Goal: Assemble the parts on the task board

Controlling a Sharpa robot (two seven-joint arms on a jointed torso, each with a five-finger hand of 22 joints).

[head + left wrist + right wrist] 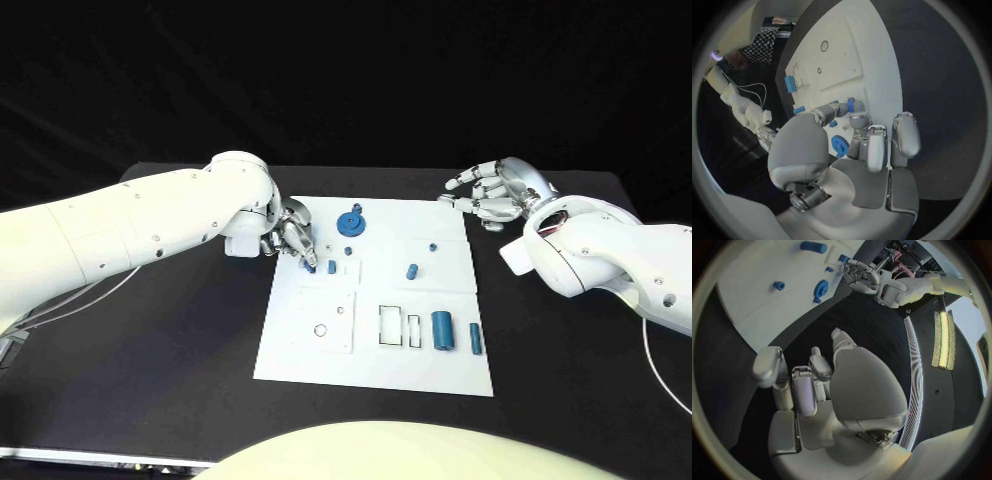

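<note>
The black table (159,380) lay matte and flat, with broad bare margins to the left, right and near side of the task board (418,350), a smooth white rectangular plate in the middle, its edges straight and its near half marked with thin outlined rectangles. The left hand (287,236), silver and glossy, hung over the board's far-left edge, its fingers drawn together and pinching a small blue peg (851,104) at the tips. The right hand (495,195) sat just off the board's far-right corner over bare table, its fingers loosely curled and apart, holding nothing. On the board's far part stood a round blue disc (351,223) with a stub on top; near the right edge lay two blue cylinders (441,329) side by side, one thick, one slim. A short blue peg (413,271) lay mid-board with open white surface around it.
</note>
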